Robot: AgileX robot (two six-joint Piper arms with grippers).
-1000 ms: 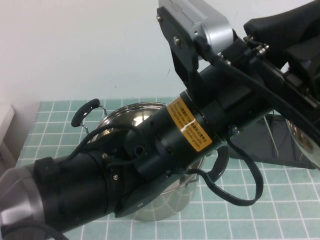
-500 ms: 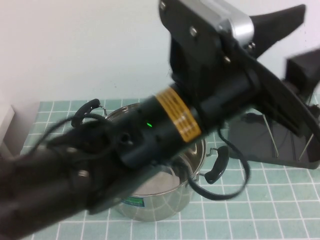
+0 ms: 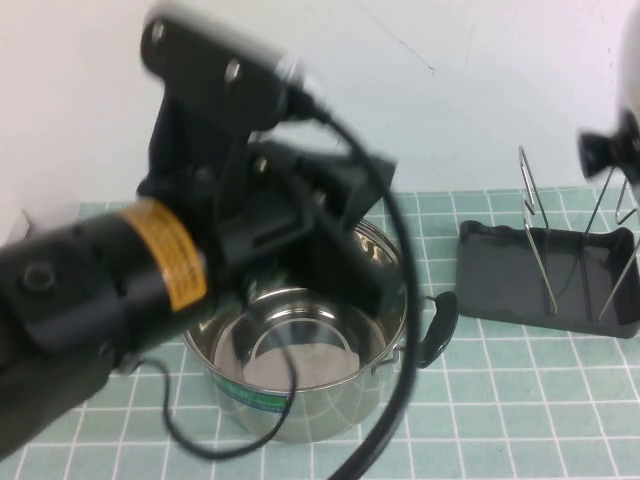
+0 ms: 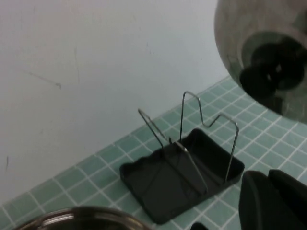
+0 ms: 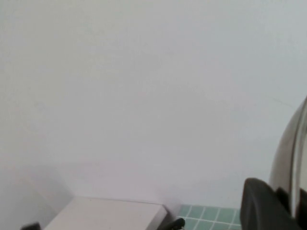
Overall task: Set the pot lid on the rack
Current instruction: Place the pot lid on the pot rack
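The pot lid [image 4: 268, 43] hangs upright in the air above and just beyond the rack, its black knob [image 3: 600, 150] facing the pot. My right gripper [image 5: 290, 191] is shut on the lid's rim [image 5: 288, 153]; it is out of the high view. The rack [image 3: 545, 275] is a dark tray with wire loops at the right of the table, and it also shows in the left wrist view [image 4: 182, 177]. My left arm [image 3: 150, 270] reaches across above the steel pot [image 3: 300, 370]. My left gripper [image 4: 268, 175] is shut and empty, short of the rack.
The deep pot stands open at the middle, its black handle [image 3: 438, 325] toward the rack. A white box [image 5: 110, 213] lies at the far left by the wall. The wall is close behind the table. Green tiled table [image 3: 520, 400] lies in front of the rack.
My left arm has swung back to the left, from in front of the rack to above the pot. The rack and the held lid now show clear of that arm at the right.
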